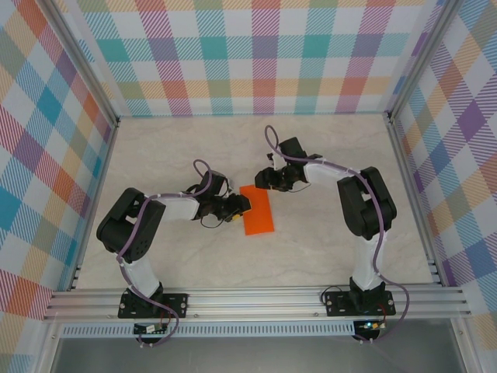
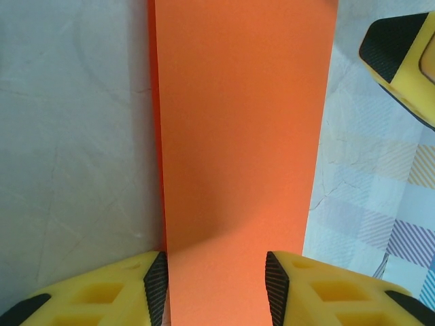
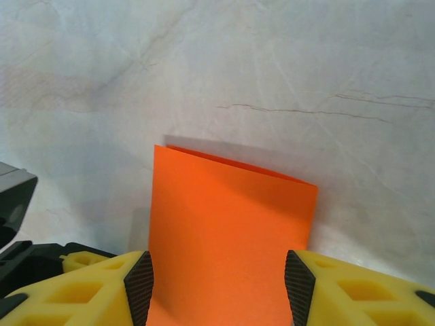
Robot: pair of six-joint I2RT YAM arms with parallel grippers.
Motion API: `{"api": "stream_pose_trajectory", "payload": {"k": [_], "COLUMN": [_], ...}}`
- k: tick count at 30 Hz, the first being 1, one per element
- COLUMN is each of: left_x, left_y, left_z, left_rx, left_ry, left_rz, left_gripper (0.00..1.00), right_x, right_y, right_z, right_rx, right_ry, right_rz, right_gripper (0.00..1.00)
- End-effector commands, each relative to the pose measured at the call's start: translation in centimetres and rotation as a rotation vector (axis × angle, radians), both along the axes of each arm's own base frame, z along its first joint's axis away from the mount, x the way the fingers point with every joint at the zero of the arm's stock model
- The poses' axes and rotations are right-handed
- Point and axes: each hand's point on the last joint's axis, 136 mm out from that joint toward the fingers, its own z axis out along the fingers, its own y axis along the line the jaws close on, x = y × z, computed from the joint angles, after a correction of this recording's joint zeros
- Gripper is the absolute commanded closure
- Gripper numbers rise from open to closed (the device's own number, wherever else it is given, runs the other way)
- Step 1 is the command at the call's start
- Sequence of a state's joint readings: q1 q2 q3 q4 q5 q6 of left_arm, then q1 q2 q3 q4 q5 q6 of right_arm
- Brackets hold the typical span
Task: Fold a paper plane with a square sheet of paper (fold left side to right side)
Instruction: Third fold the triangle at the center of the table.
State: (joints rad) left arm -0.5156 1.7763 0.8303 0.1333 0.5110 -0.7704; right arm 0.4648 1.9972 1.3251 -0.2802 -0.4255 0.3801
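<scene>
A pale marbled table top [image 1: 178, 155] sits inside pastel plaid walls [image 1: 248, 54]. Nearest the arm bases, the left gripper [image 1: 235, 208] reaches in from 9 o'clock. In its wrist view its yellow, black-padded fingers [image 2: 155, 285] stand apart, and the thin bright orange sheet of paper [image 1: 258, 211] lies in the gap between them. It cannot be told whether the pads touch the paper's edges.

The sheet lies flat at the table's centre and looks already doubled into a narrow rectangle. In the overhead view its long axis runs from about 12 o'clock to 6 o'clock. From the left gripper it lies at 3 o'clock, just beside the fingertips.

Farther back, the right gripper [image 1: 268, 180] comes in from 2 o'clock onto the sheet's 12 o'clock end. Its jaws are likewise spread, with the paper between them and two layers showing at the far edge.

The left arm appears nearer the long left edge, so any left-to-right fold probably starts there, across the long axis.
</scene>
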Motion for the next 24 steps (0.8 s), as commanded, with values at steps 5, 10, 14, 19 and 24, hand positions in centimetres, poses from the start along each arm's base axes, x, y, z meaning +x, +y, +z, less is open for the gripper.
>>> {"api": "stream_pose_trajectory", "payload": {"k": [5,10,14,19,24], "left_x": [-0.3,-0.3,-0.4,-0.3,-0.4], "left_y": [-0.8,-1.1,-1.3,-1.7,-1.7], "left_z": [-0.2,-0.2,-0.3,-0.2,-0.2], "left_rx": [0.016,0.016,0.015,0.012,0.020], "left_ry": [-0.002,-0.003,0.001,-0.001,-0.002], "left_rz": [-0.020,-0.023,-0.029,-0.033,-0.037], "left_gripper": [0.54,0.53,0.53,0.55,0.62], "right_x": [0.6,0.3,-0.2,-0.4,-0.4], "right_y": [1.1,0.3,-0.2,-0.4,-0.5], "right_z": [-1.2,-2.9,-3.6,-3.9,-3.9], "right_rx": [0.019,-0.045,-0.074,-0.077,-0.084], "right_ry": [0.034,0.067,0.085,0.091,0.084], "right_rz": [0.017,0.005,0.006,0.004,0.003], "right_gripper": [0.44,0.44,0.44,0.44,0.44]}}
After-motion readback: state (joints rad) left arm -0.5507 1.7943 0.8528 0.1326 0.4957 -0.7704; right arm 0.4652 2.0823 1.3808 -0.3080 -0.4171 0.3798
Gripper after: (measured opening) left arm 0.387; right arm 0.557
